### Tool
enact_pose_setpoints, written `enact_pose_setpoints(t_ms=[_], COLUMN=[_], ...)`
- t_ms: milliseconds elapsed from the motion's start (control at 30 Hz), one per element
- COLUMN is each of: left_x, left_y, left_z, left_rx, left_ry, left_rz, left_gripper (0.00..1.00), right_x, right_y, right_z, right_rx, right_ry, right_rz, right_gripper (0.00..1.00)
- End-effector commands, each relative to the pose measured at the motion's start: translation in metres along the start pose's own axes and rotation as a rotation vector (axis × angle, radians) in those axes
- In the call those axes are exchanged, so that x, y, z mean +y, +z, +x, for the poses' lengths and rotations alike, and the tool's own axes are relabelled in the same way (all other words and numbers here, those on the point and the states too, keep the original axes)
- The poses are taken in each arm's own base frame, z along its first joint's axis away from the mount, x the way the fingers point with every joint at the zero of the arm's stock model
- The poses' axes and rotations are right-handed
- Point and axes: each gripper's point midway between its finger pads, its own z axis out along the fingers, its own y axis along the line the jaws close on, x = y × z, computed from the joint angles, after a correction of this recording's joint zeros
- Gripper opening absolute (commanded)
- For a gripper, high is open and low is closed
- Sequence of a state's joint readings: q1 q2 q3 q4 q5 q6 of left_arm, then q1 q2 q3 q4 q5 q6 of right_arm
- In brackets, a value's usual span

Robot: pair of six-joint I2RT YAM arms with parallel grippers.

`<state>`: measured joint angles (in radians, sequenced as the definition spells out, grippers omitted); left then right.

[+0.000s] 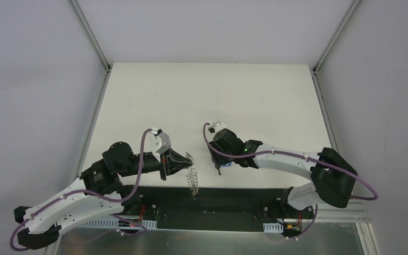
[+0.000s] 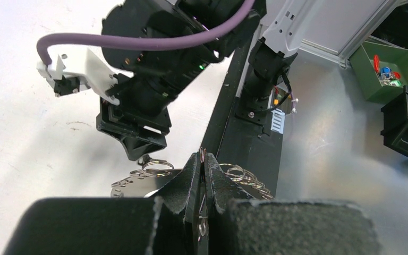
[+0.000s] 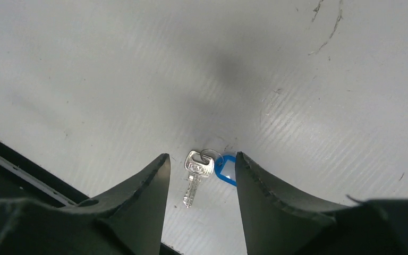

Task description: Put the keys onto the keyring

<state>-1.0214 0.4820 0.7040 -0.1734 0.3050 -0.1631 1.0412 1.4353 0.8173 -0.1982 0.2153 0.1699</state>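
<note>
My left gripper (image 2: 204,159) is shut on the rim of the keyring (image 2: 138,184), a flat grey ring fringed with small silver wire loops (image 2: 243,173) that stick out on both sides of the fingers. In the top view the keyring (image 1: 192,178) hangs from the left gripper (image 1: 185,161) near the table's front edge. One of the keys (image 3: 196,178), silver with a blue tag (image 3: 227,170), lies flat on the white table. My right gripper (image 3: 202,159) hovers over it, open, one finger on each side and touching nothing. The right gripper (image 1: 219,168) stands just right of the keyring. No black-tagged key shows.
A black base rail (image 2: 234,133) runs along the table's near edge, also seen as a dark strip (image 3: 10,159) close to the key. Beyond it, off the table, stand a green bin (image 2: 385,71) of small parts and a black bin (image 2: 406,125).
</note>
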Motion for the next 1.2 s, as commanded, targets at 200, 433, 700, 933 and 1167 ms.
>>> enact_pose_setpoints(t_ms=[200, 433, 700, 933, 1167], left_x=[-0.007, -0.007, -0.007, -0.007, -0.007], left_y=[-0.001, 0.000, 0.001, 0.000, 0.001], left_z=[-0.016, -0.015, -0.014, -0.014, -0.013], left_rx=[-0.062, -0.059, -0.053, -0.057, -0.052], left_ry=[0.017, 0.016, 0.017, 0.017, 0.016], left_rz=[0.031, 0.033, 0.035, 0.036, 0.035], left_gripper=[0.00, 0.00, 0.00, 0.00, 0.00], right_x=[0.023, 0.019, 0.011, 0.015, 0.013], right_y=[-0.003, 0.012, 0.024, 0.023, 0.014], right_z=[-0.006, -0.005, -0.014, 0.001, 0.009], right_rx=[0.006, 0.022, -0.047, -0.014, -0.016], right_ry=[-0.166, -0.155, -0.141, -0.100, -0.069], right_rz=[-0.317, -0.322, -0.322, -0.357, -0.354], right_gripper=[0.56, 0.55, 0.55, 0.52, 0.50])
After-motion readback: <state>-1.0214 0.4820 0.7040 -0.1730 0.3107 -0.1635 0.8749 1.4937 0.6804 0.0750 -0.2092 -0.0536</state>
